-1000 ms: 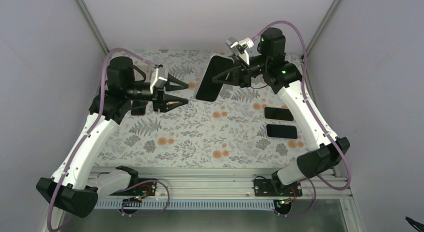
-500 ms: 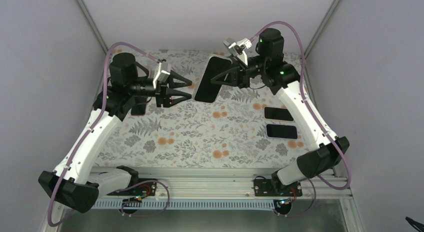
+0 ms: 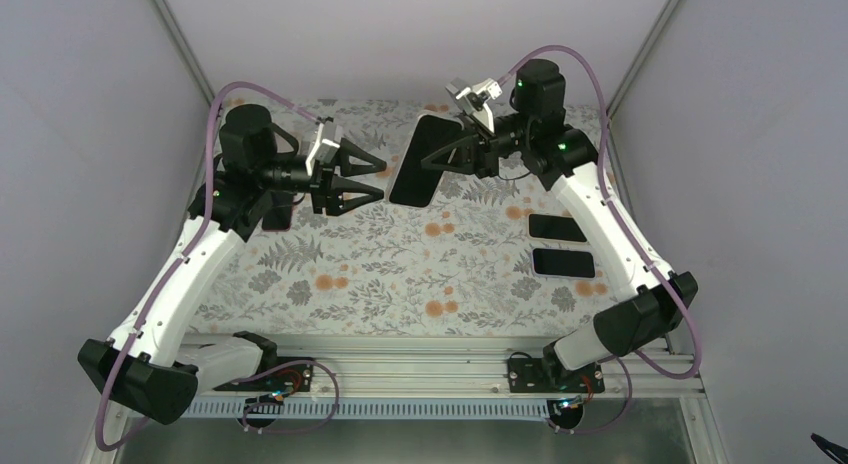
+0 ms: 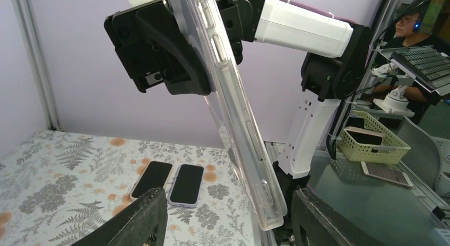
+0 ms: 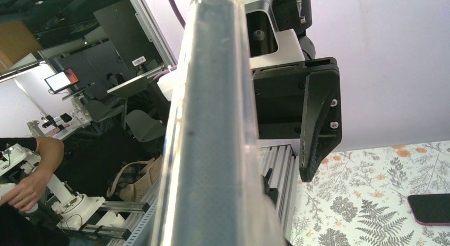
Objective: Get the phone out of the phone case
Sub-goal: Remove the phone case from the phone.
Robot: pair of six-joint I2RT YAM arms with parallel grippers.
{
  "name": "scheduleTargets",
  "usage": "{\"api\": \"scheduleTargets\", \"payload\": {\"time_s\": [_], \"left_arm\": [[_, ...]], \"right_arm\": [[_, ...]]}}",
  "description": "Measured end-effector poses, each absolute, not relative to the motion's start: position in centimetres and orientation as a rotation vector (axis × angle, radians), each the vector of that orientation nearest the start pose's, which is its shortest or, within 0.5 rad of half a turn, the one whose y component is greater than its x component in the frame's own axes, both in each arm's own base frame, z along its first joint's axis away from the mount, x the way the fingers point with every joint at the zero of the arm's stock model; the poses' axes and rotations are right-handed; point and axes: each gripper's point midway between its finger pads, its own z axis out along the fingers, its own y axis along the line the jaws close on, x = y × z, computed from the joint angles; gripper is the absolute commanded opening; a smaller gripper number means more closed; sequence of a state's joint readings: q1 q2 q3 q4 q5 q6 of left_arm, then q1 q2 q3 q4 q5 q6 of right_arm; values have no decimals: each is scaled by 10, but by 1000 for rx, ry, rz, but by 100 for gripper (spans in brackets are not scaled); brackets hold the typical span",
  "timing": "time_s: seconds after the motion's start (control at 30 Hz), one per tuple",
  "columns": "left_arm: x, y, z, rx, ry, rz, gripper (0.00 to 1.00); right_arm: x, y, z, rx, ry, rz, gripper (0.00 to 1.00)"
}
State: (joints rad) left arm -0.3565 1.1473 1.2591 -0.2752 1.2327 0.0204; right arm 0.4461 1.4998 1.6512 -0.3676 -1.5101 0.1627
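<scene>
The phone in its clear case is held upright and tilted above the back of the table. My right gripper is shut on it from the right side. My left gripper is open just left of the phone, apart from it. In the left wrist view the clear case runs edge-on from top to bottom. Its lower end hangs between my open left fingers, touching neither. In the right wrist view the cased phone's edge fills the middle and hides my right fingers.
Two dark phones lie side by side on the floral table at the right, and show in the left wrist view. Another phone lies under my left arm. A yellow basket stands off the table.
My left gripper has moved right and slightly up toward the phone's lower end, its jaws a little narrower. The right arm and the phone have barely moved.
</scene>
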Motion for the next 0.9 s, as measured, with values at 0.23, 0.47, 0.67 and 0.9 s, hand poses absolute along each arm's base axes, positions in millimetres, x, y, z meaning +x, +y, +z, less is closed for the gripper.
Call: {"api": "scheduleTargets", "payload": {"time_s": [0.23, 0.47, 0.67, 0.9], "left_arm": [[203, -250, 420, 1200, 1337, -1299, 58], [204, -252, 418, 1195, 1345, -1286, 57], [208, -253, 413, 1182, 1365, -1267, 52], [213, -253, 409, 1160, 1389, -1246, 37]], "right_arm": [[211, 293, 452, -1359, 1352, 1744, 4], [211, 293, 451, -1358, 1356, 1747, 4], [212, 293, 451, -1355, 1359, 1745, 4], [216, 294, 450, -1339, 1371, 1725, 4]]}}
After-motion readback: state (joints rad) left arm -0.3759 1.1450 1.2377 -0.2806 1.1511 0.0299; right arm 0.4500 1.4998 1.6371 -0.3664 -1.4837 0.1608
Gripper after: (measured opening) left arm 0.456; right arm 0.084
